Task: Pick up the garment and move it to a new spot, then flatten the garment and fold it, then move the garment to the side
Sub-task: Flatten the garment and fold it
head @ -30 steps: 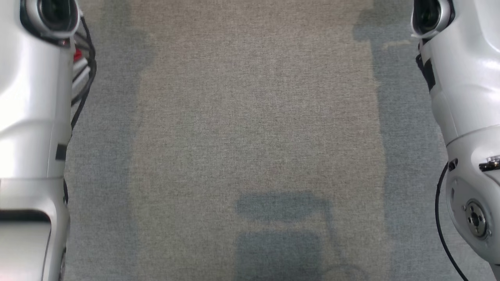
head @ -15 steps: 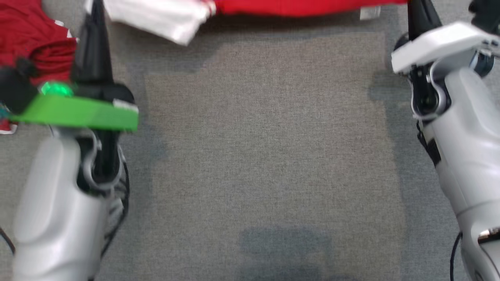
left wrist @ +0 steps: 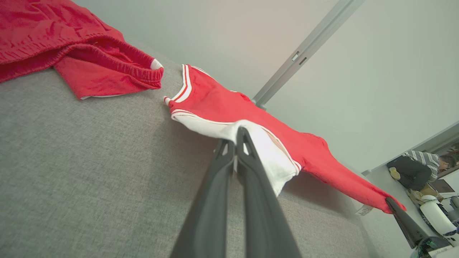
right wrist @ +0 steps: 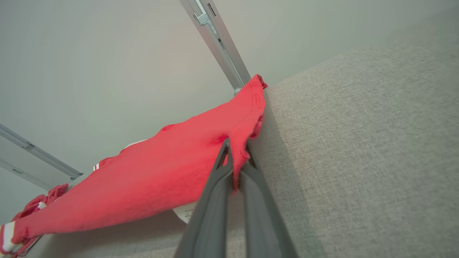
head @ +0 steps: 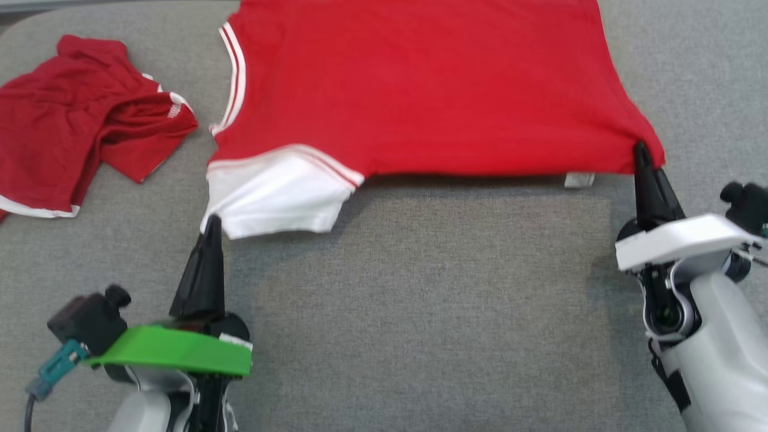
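The garment (head: 420, 90) is a red shirt with white sleeves and striped trim, stretched out across the grey fabric surface (head: 420, 300). My left gripper (head: 211, 223) is shut on the near corner of its white sleeve (head: 282, 192); the left wrist view shows the sleeve (left wrist: 265, 147) pinched between the fingers of that gripper (left wrist: 236, 134). My right gripper (head: 641, 149) is shut on the shirt's red hem corner, and in the right wrist view the cloth (right wrist: 161, 179) hangs lifted from that gripper (right wrist: 235, 157). The near edge of the shirt is raised off the surface.
Another red garment (head: 78, 120) lies crumpled at the far left. A white label (head: 579, 179) hangs from the shirt's near edge. Open grey surface lies between my arms. A person (left wrist: 423, 165) sits far off in the left wrist view.
The head camera has swung upward: earlier it showed bare grey surface and my forearms, now the shirt and both grippers. Both grippers stay shut.
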Controlling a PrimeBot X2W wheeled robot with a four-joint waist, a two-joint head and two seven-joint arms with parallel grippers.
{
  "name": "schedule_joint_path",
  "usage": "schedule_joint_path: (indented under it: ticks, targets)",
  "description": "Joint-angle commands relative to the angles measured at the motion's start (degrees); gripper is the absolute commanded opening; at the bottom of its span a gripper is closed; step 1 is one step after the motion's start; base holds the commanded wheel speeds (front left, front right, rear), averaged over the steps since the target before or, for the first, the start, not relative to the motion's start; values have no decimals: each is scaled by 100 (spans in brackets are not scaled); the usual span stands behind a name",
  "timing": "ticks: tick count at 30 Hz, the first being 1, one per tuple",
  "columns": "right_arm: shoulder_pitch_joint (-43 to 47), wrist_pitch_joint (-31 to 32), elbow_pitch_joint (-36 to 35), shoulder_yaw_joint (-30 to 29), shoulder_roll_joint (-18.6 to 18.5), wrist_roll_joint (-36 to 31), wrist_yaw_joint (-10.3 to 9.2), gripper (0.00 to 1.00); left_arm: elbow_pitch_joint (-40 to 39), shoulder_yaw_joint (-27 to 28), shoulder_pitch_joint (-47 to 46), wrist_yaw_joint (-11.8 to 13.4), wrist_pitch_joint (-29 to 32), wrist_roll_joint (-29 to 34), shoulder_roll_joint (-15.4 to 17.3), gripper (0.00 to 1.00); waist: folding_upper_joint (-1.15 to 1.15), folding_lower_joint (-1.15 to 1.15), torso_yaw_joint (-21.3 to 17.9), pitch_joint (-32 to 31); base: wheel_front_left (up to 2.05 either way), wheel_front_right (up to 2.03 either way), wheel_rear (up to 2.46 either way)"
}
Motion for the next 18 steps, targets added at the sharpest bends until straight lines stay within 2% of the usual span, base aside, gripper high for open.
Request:
schedule_joint_path:
  ticks: [1, 10, 18]
  targets:
    - [246, -18, -133, -87, 38, -77, 0, 0, -40, 18, 221, 50, -24, -35, 32, 0, 33, 0, 77, -258, 0, 0, 0]
    - [1510, 346, -1118, -732, 520, -545, 0, 0, -245, 44, 1213, 217, -259, -125, -112, 0, 33, 0, 63, -967, 0, 0, 0]
    - [2505, 765, -1878, -1065, 905, -843, 0, 0, -364, 89, 1904, 366, -389, -67, -257, 0, 33, 0, -132, -1503, 0, 0, 0]
